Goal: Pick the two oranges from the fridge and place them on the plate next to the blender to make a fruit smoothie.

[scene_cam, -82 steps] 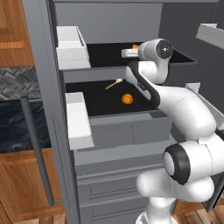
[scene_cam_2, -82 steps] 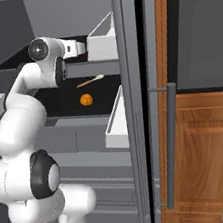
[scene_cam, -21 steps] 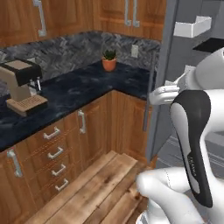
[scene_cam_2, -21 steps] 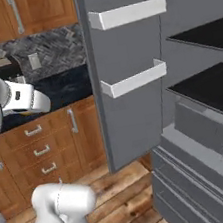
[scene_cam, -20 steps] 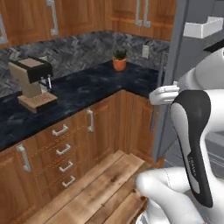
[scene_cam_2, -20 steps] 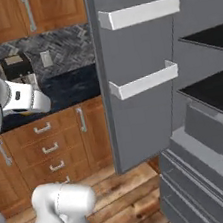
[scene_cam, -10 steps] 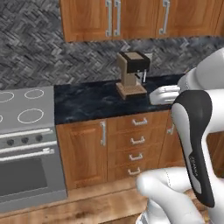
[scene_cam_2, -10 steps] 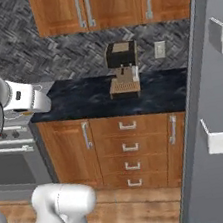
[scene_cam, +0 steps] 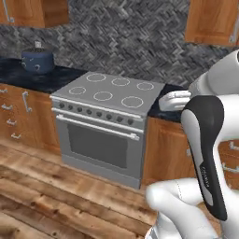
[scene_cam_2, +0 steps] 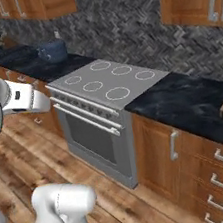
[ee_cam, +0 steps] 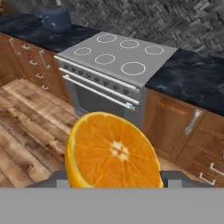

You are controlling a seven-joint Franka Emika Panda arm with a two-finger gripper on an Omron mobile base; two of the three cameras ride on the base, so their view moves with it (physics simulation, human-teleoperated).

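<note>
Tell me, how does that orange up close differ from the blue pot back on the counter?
The orange is a bright cut slice showing its segments, held at the end effector; the pot is dark blue, lidded and whole. The orange hangs above the wooden floor, while the pot sits on the dark counter beside the stove. Both look roundish.

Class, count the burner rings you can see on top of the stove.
6. The stove top carries them in two rows of three: three along the front edge, three nearer the backsplash. None looks hidden.
</note>
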